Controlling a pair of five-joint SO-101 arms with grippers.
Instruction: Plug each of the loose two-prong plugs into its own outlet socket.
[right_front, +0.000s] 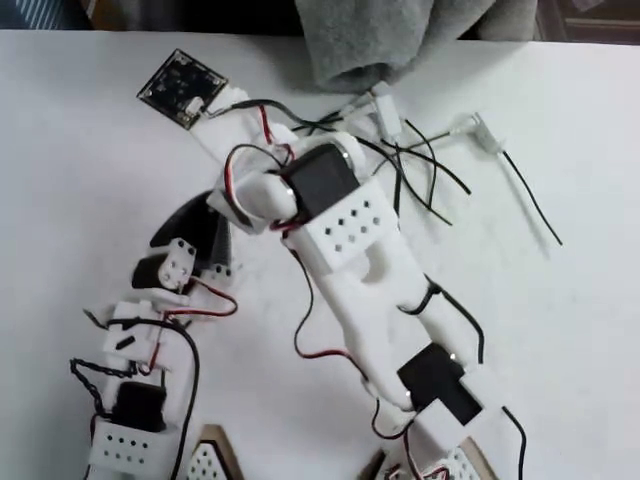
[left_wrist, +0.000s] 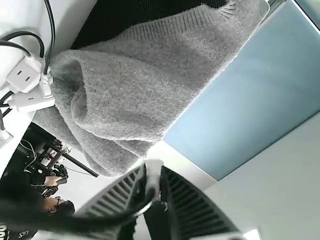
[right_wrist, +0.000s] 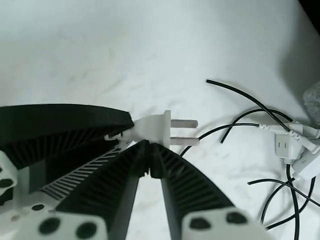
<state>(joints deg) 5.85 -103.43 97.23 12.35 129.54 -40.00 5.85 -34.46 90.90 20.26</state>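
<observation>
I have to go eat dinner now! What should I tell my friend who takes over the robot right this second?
Right gripper: fingers shut on nothing, tips right by a white two-prong plug. Its prongs point toward the outlet sockets lying on the table, with a gap between.
Left gripper: fingers shut on a white piece with a black cord, that same plug.
Done: the plug is picked up; the nearest socket's slots are empty.
Left: line up the prongs and push each plug into its own socket.
</observation>
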